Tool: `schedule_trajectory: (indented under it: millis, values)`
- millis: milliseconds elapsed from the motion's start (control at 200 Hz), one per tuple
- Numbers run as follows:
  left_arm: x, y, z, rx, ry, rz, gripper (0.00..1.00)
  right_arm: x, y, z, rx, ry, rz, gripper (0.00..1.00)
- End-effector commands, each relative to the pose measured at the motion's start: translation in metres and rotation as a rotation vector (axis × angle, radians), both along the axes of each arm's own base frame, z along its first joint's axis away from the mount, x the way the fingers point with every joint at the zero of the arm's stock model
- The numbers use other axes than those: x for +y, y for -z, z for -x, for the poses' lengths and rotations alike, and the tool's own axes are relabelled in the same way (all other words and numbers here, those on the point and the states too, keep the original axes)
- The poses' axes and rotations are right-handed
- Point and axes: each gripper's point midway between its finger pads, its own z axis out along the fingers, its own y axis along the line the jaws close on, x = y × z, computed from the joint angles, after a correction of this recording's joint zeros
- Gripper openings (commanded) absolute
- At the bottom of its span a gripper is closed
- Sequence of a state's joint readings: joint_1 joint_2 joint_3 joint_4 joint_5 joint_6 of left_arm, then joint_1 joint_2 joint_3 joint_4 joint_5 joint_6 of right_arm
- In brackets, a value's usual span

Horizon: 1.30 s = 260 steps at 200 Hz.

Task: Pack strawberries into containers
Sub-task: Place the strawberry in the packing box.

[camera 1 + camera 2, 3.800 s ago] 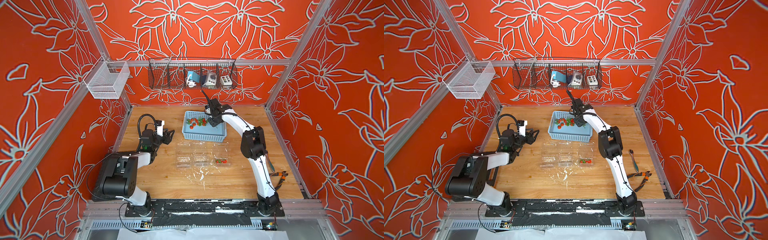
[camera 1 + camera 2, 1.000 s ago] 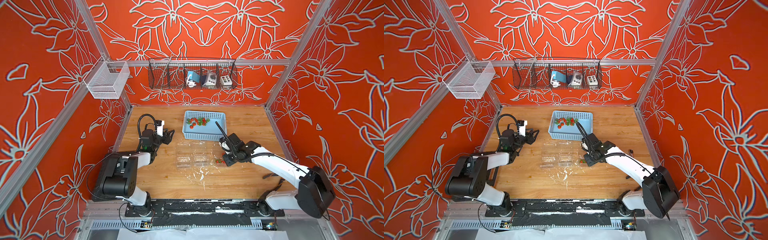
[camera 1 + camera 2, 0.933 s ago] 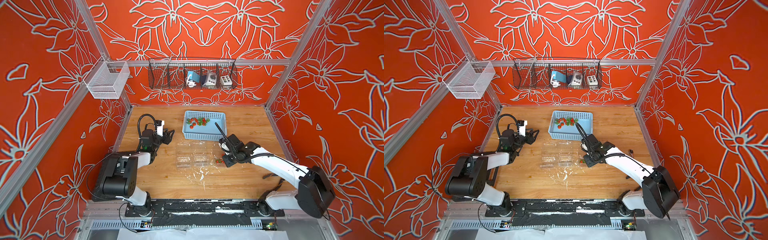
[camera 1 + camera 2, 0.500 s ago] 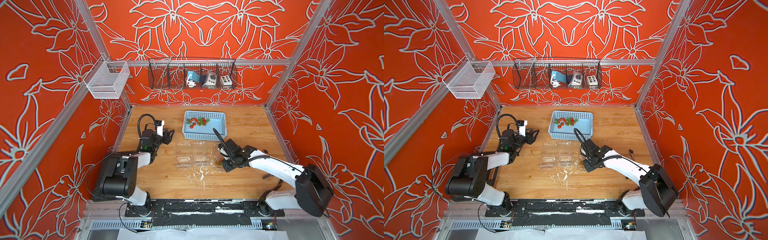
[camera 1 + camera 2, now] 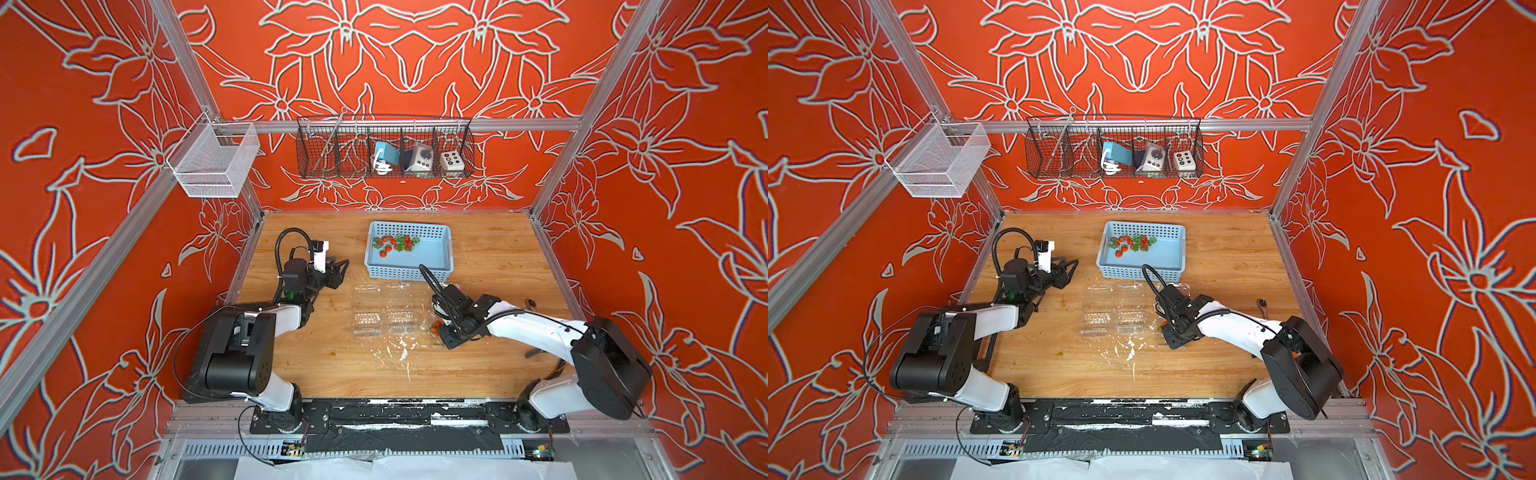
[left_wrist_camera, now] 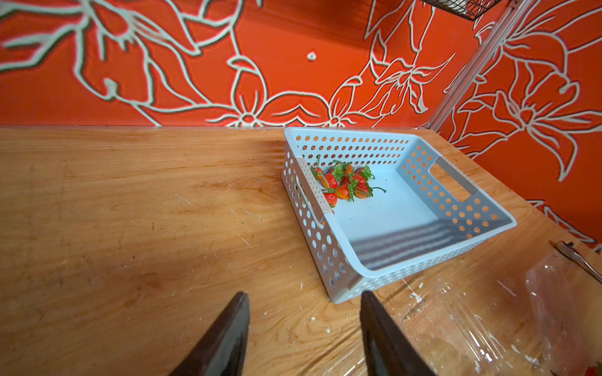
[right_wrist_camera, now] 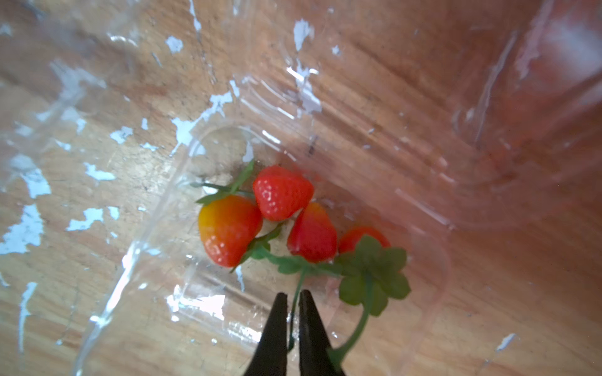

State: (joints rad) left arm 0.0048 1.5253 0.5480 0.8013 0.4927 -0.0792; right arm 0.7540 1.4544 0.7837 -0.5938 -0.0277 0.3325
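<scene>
**A:** What does the right wrist view give that the top views do not?

**B:** Four strawberries [image 7: 281, 192] lying together and touching, one with an orange-yellow side. They are in the right-hand one of the containers [image 7: 130, 254]. In both top views those strawberries [image 5: 435, 327] are only a red speck beside the arm.

**A:** And the right gripper?

**B:** The right gripper [image 7: 293, 294] is low over that container. Its tips are parted by a narrow slit, wider than the thin green stem running through it. From above, its own body hides the tips.

**A:** The left one?

**B:** The left gripper [image 6: 304, 293] stands wide over the bare table [image 6: 130, 211], with nothing between its fingers. A top view puts it at 9 o'clock on the table, close to the containers.

**A:** Where are the other strawberries?

**B:** In the basket [image 5: 409, 274] at 12 o'clock, bunched in its 10 o'clock corner. The left wrist view shows them close against the basket's handle wall. The top views show two more containers [image 5: 402, 322] at the table's middle, at 9 o'clock of the one with strawberries in it. The left wrist view catches only clear plastic edges.

**A:** Any writing?

**B:** The rack [image 5: 384, 145] on the back wall holds a box [image 5: 451, 160] with coloured dots. Anything printed there is too small to read.
</scene>
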Motion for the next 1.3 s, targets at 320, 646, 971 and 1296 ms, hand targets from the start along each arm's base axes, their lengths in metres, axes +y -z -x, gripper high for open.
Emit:
schedule_trajectory:
  millis: [320,646,971,1296]
  values:
    - [-0.002,-0.007,-0.001,-0.025,0.007,0.000,0.54,-0.004,0.018,-0.006,-0.003,0.069,0.055,0.26]
    - [-0.002,-0.007,-0.001,-0.025,0.007,0.000,0.54,-0.003,0.017,-0.037,-0.052,0.103,0.088,0.28]
    - [-0.002,-0.008,-0.002,-0.027,0.009,0.001,0.54,-0.010,0.018,-0.051,-0.066,0.131,0.099,0.29]
    - [-0.002,-0.008,-0.002,-0.025,0.009,0.001,0.54,-0.009,-0.013,-0.058,-0.128,0.114,0.063,0.34]
